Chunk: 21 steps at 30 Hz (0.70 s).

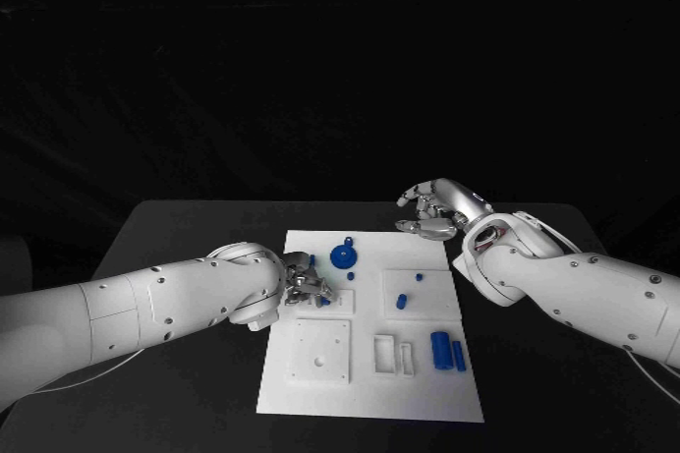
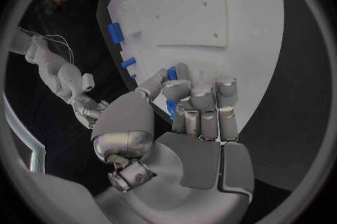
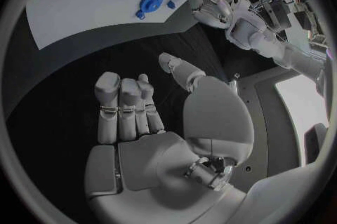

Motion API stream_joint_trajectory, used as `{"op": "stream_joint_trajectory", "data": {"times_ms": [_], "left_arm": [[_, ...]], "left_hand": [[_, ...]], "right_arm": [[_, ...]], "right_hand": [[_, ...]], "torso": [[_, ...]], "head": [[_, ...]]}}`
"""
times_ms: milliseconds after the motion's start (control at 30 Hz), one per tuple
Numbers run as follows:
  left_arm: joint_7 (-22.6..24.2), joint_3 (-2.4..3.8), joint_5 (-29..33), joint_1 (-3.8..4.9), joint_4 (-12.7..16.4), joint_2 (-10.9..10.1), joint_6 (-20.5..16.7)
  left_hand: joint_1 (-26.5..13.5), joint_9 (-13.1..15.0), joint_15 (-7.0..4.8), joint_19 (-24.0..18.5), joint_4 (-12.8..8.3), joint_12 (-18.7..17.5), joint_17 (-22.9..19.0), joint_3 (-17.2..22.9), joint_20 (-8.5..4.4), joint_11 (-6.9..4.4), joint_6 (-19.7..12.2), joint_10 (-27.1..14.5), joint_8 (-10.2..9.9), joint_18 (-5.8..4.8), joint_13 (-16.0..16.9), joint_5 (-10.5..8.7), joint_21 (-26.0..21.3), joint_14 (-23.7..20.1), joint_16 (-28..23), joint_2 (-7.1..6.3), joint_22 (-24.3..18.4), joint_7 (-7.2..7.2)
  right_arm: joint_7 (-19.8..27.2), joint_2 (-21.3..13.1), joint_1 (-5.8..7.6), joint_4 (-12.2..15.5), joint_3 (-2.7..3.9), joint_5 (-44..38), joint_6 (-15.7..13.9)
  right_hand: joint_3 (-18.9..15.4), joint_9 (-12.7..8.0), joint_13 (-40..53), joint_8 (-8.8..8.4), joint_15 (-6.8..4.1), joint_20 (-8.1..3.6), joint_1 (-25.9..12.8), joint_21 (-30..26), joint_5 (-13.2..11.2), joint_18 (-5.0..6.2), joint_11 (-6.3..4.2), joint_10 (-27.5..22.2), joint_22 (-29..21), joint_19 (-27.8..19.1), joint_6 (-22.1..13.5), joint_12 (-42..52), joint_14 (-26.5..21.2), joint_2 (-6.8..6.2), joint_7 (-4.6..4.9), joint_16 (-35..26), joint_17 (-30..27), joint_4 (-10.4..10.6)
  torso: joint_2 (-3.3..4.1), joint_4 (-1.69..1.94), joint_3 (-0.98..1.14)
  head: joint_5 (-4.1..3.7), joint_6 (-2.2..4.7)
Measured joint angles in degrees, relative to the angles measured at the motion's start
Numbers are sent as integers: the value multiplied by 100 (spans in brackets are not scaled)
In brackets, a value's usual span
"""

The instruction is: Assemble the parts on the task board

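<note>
The white task board (image 1: 371,394) lies in the middle of the black table. My left hand (image 1: 302,282) sits over the board's left edge, fingers curled in, and pinches a small blue part (image 2: 172,74) between thumb and fingers. My right hand (image 1: 436,209) hovers over the table by the board's far right corner, fingers apart and holding nothing; the right wrist view shows its palm (image 3: 140,123) bare. On the board lie a round blue disc with a knob (image 1: 343,255), several small blue pieces (image 1: 401,300) (image 1: 420,275) and two blue cylinders (image 1: 441,350) side by side.
A raised white square block with holes (image 1: 321,350) stands on the board's near left, with two narrow slots (image 1: 385,353) beside it. Black table (image 1: 185,237) shows on both sides of the board. Cables hang off my right forearm (image 1: 489,239).
</note>
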Motion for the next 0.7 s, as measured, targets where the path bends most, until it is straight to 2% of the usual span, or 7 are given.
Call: {"op": "stream_joint_trajectory", "data": {"times_ms": [267,333,367,400,500,700], "left_arm": [[0,0,0,-3,-26,6,14],[0,0,0,-3,-35,6,16],[-2,0,1,-3,-43,6,17],[-2,0,1,-3,-46,6,17],[-2,0,1,-3,-51,9,18],[-2,1,1,-3,-69,8,17]], "left_hand": [[-165,18,-34,0,149,22,-10,-117,0,-2,41,0,0,0,0,-41,22,9,41,-216,-25,-41],[-195,37,-45,0,184,40,-11,-211,0,-3,94,1,0,0,0,-41,22,2,62,-246,-34,-94],[-217,46,-82,-1,172,45,-16,-266,1,-79,320,-76,1,0,0,-41,24,-34,68,-268,-35,-258],[-216,49,-136,-21,158,45,-18,-317,21,-191,456,-192,0,0,0,-41,44,-87,68,-267,-36,-314],[-261,54,-148,-20,182,45,-18,-388,21,-230,460,-231,0,0,0,-41,44,-86,68,-312,-47,-317],[-315,64,-161,-41,201,45,-27,-440,0,-237,460,-238,0,0,0,-41,44,-76,67,-366,-57,-317]], "right_arm": [[0,-6,0,0,0,1,1],[0,-6,0,1,0,1,1],[0,-6,0,1,0,1,1],[0,-6,0,2,0,2,1],[0,-7,0,2,0,2,1],[0,-7,0,1,0,3,1]], "right_hand": [[0,0,0,0,0,1,0,0,0,0,0,0,5,0,0,0,0,0,0,0,0,0],[0,0,0,0,0,1,0,0,0,0,0,0,5,-1,-1,0,0,0,0,0,0,0],[-1,0,0,0,0,1,0,0,0,0,0,0,5,-1,-1,0,0,0,-1,0,0,1],[-17,0,0,0,0,1,0,0,0,0,0,0,5,-1,-1,0,0,0,-1,0,0,16],[-16,0,-5,0,0,2,0,0,0,0,0,0,5,-1,-1,0,0,0,-1,0,0,16],[-16,0,-5,0,0,3,0,0,0,0,0,0,5,-2,-7,0,0,0,-7,0,0,16]], "torso": [[0,0,-2],[-1,0,-2],[-1,0,-2],[-1,0,-2],[-1,-1,-1],[-1,-4,0]], "head": [[-3,4],[-2,4],[-2,4],[-2,4],[-2,4],[-9,10]]}}
